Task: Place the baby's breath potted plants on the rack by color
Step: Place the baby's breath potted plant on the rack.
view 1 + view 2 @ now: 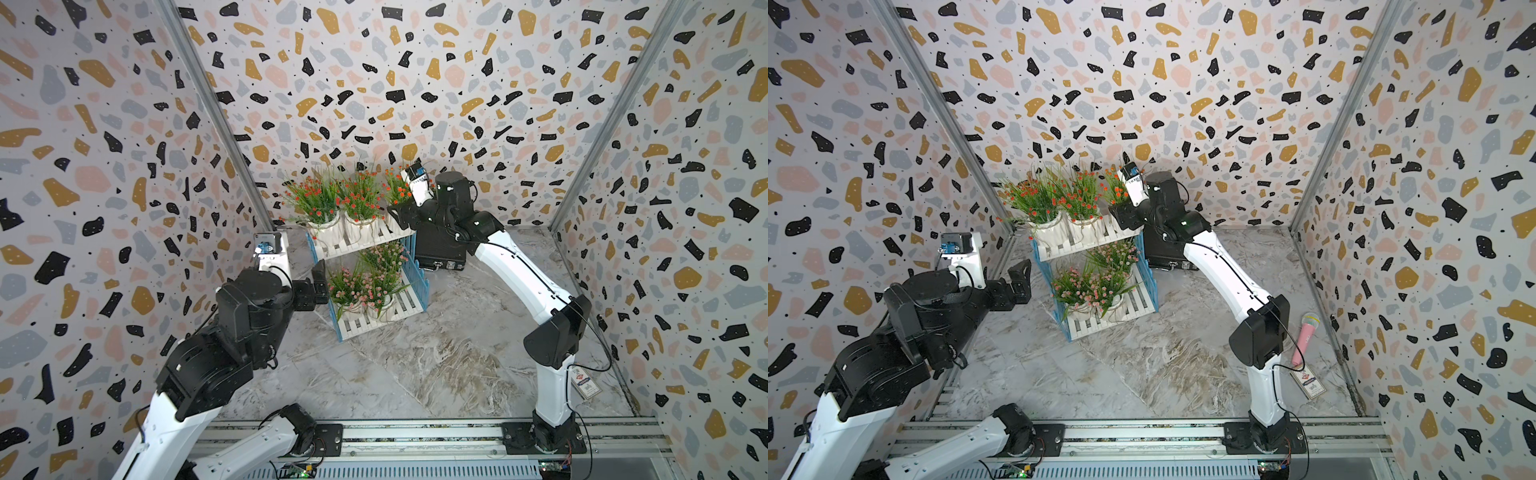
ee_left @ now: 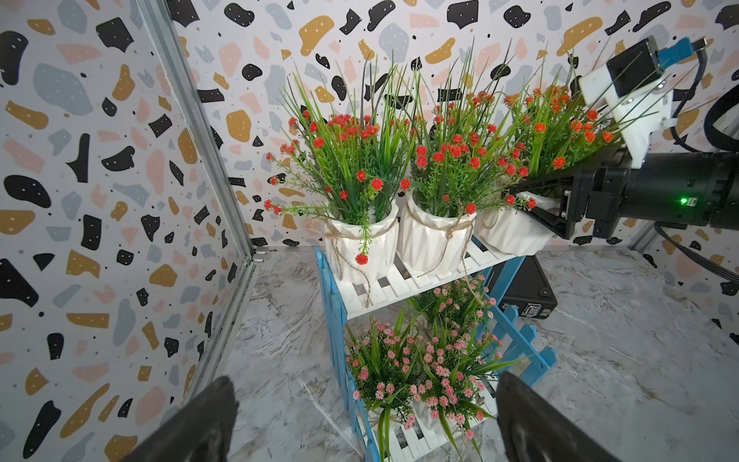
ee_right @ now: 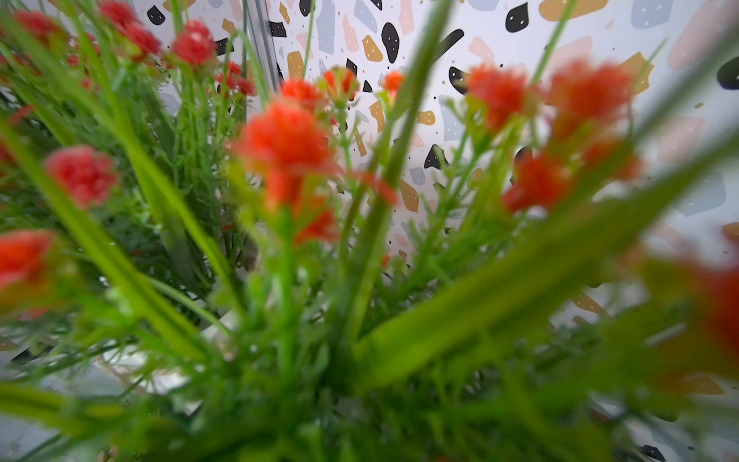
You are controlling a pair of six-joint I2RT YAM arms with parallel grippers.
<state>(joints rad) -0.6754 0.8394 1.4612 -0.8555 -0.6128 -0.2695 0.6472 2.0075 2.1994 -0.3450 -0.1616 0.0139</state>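
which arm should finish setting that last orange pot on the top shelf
Right: the right gripper grips the tilted orange-red pot at the end of the top shelf; the left gripper hangs open and empty beside the lower tier.

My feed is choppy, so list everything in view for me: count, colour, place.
orange-red plants: three, white pots, on the rack's top tier; the tilted plant at the briefcase end is gripped.
pink plants: three, white pots, on the lower tier.
rack: one, white slats with blue sides, mid-table.
briefcase: one, black, on the table behind the rack, beneath the right arm.
microphone: one, pink, on the table near the right arm.
tag: one, white, printed, beside the microphone.
table: one, grey marble pattern.
left end effector: open, empty, beside the lower tier.
right end effector: closed on the tilted plant's pot.
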